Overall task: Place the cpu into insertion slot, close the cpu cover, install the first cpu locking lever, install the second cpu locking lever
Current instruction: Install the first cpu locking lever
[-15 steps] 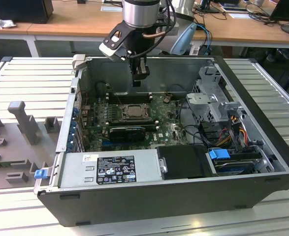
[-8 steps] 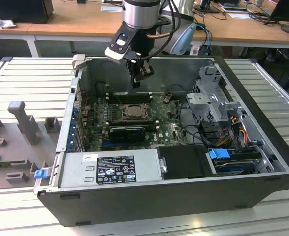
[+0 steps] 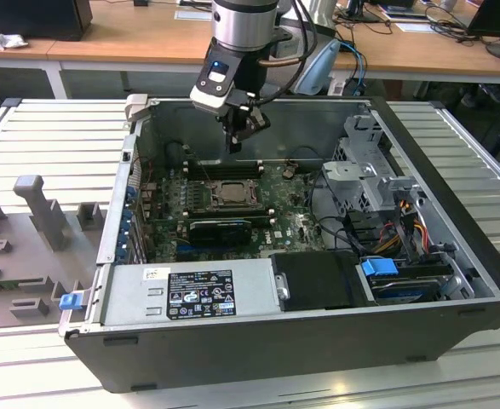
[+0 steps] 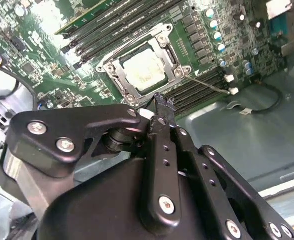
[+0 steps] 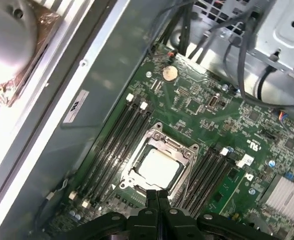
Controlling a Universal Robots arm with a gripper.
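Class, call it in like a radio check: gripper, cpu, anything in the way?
Gripper shut, empty, hovering beside cpu cover. Cpu lying in the cover's window, cover down. Thin lever juts out from the cover's corner.

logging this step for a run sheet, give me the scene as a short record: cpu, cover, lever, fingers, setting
cpu: seated in the insertion slot, pale top showing
cpu cover: down flat, framing the cpu
lever: thin rod angling out from the slot's corner; cannot tell if latched
gripper: hangs over the board near the slot
fingers: shut together, holding nothing
setting: open computer case
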